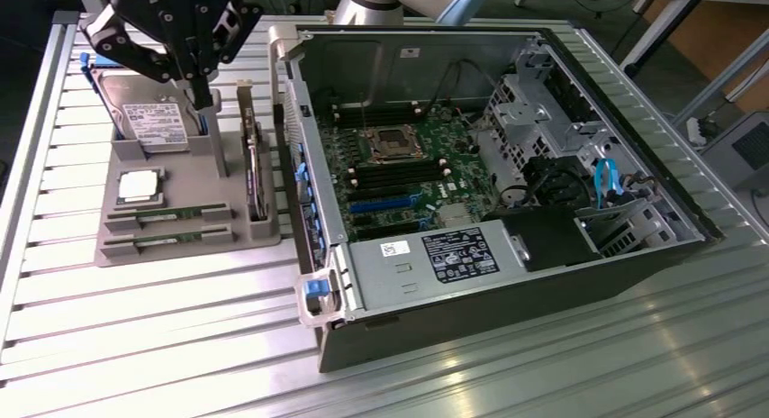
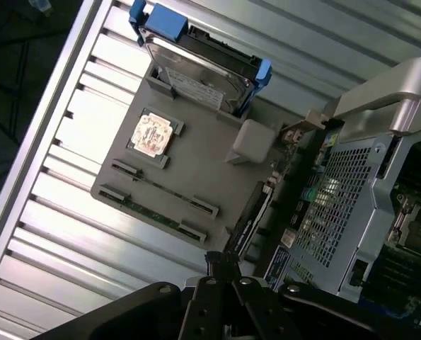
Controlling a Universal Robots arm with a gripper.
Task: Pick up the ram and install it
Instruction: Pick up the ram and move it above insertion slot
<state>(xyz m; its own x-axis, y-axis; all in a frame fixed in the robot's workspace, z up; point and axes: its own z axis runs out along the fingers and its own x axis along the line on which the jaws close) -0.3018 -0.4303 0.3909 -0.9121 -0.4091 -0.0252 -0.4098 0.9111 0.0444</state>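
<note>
Two rams lie side by side in slots at the front of the grey holder (image 1: 180, 179): one ram (image 1: 168, 215) and its twin (image 1: 166, 241), both thin green sticks. In the wrist view they show as the ram (image 2: 165, 186) and the second stick (image 2: 152, 213) on the holder (image 2: 196, 156). My black gripper (image 1: 194, 80) hangs above the holder's back end, over the silver hard drive (image 1: 154, 121), well apart from the rams. Its fingers (image 2: 224, 263) come together with nothing between them. The open computer case (image 1: 505, 166) shows the motherboard's memory slots (image 1: 397, 179).
A CPU (image 1: 139, 186) rests on the holder between the drive and the rams. A wider expansion card (image 1: 252, 166) stands on edge on the side of the holder nearest the case. The case wall (image 1: 294, 166) rises right beside it. All sits on a slatted metal table (image 1: 144, 328).
</note>
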